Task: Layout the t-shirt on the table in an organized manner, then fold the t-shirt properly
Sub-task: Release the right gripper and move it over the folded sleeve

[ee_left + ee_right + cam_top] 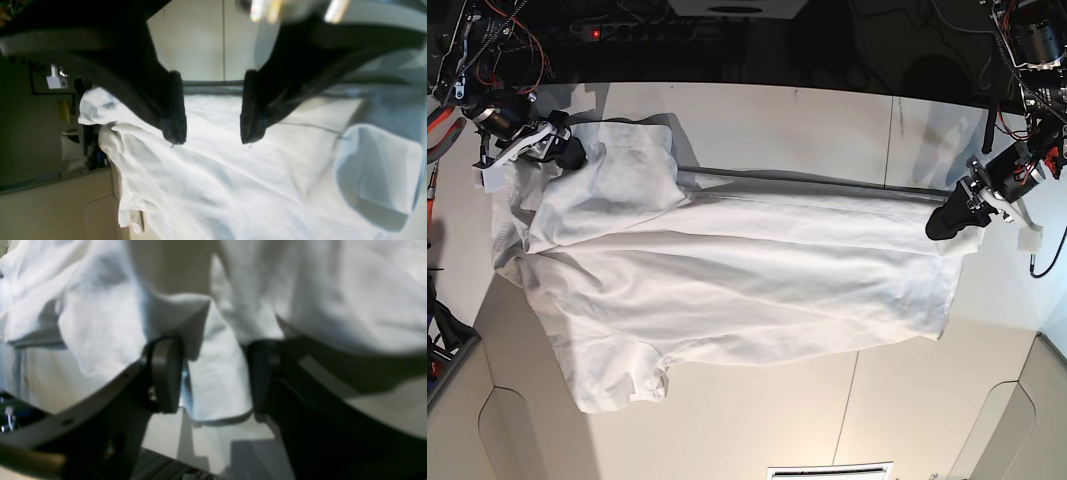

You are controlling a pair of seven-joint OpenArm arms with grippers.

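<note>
The t-shirt [727, 290] lies spread across the worktop [827, 120]. Both the left hand [947, 222] and right hand [567, 155] look released, fingers parted beside cloth. Regrip opposite ends, then tug evenly to flatten wrinkles.

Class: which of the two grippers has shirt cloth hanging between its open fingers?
The right gripper: t-shirt cloth hangs between its fingers; the left gripper gapes empty.

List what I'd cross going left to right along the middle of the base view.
Right gripper → t-shirt spread over the table → left gripper at the shirt's right corner.
</note>
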